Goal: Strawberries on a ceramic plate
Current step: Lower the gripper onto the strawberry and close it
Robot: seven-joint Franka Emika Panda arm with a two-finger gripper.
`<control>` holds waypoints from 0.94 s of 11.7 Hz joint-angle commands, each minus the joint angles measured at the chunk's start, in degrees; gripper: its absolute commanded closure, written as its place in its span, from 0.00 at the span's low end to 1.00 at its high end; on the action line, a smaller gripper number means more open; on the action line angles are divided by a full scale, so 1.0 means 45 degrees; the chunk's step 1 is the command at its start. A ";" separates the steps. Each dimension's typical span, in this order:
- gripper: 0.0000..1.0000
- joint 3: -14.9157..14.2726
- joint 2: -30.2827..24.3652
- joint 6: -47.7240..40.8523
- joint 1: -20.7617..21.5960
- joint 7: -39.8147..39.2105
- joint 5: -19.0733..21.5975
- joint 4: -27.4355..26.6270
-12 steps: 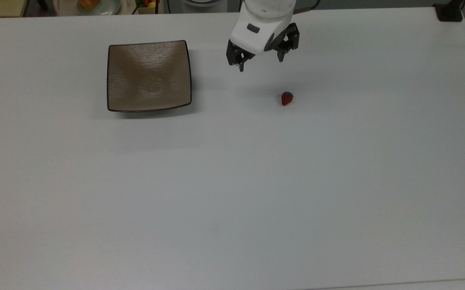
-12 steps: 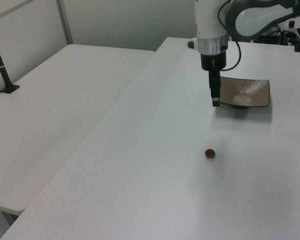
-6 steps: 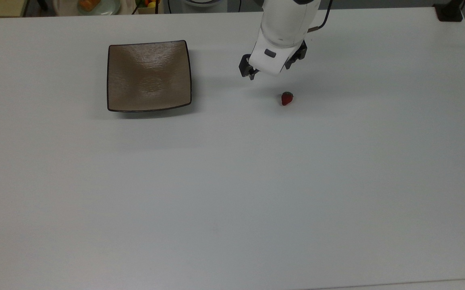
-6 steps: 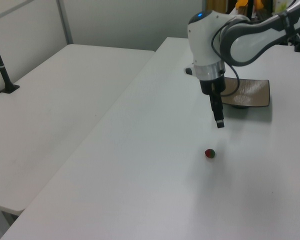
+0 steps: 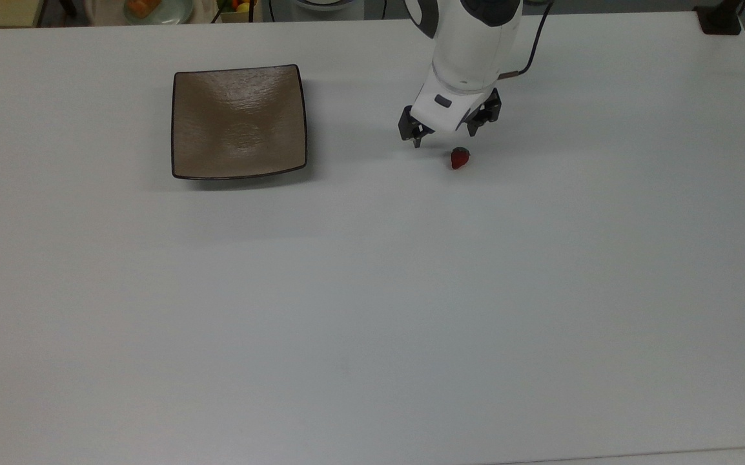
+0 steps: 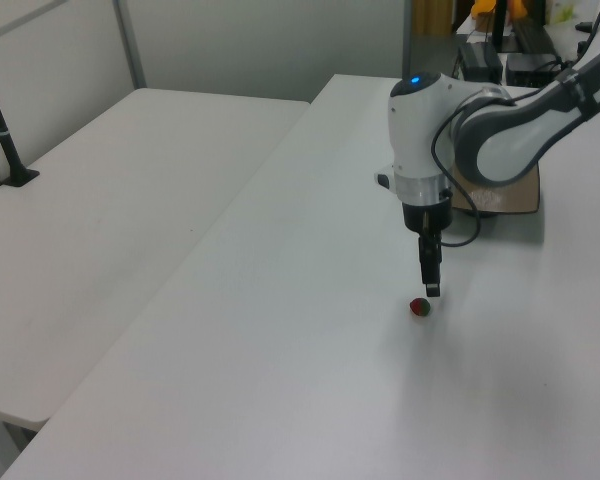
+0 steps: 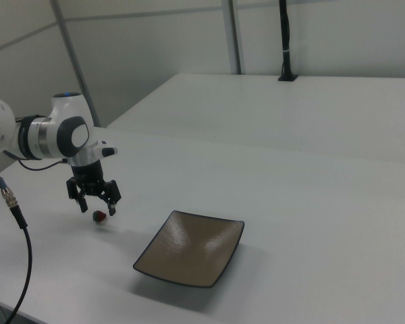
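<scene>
A small red strawberry (image 5: 459,157) (image 6: 420,306) (image 7: 99,216) lies on the white table, well to the top view's right of the plate. The square tan-brown ceramic plate (image 5: 238,121) (image 7: 192,246) is bare; in the left view the arm hides part of the plate (image 6: 518,195). My gripper (image 5: 445,137) (image 6: 431,285) (image 7: 98,208) hangs open just above the strawberry, slightly toward the top view's upper left of it. Its fingers (image 7: 113,209) are spread wide with nothing between them.
The white table (image 5: 372,310) stretches wide around both things. A second white table (image 6: 110,200) stands beside it with a black post (image 6: 2,125) on it. A black mount (image 5: 720,19) sits at the top view's upper right corner, and a cable (image 7: 17,229) trails from the arm.
The gripper has come down and moved toward the strawberry, from near the plate's side to just above the fruit. It stays open. Strawberry and plate have not moved.
</scene>
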 commanded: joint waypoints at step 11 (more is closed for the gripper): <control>0.86 0.0155 0.0553 0.2010 0.0255 0.1741 -0.1180 -0.0463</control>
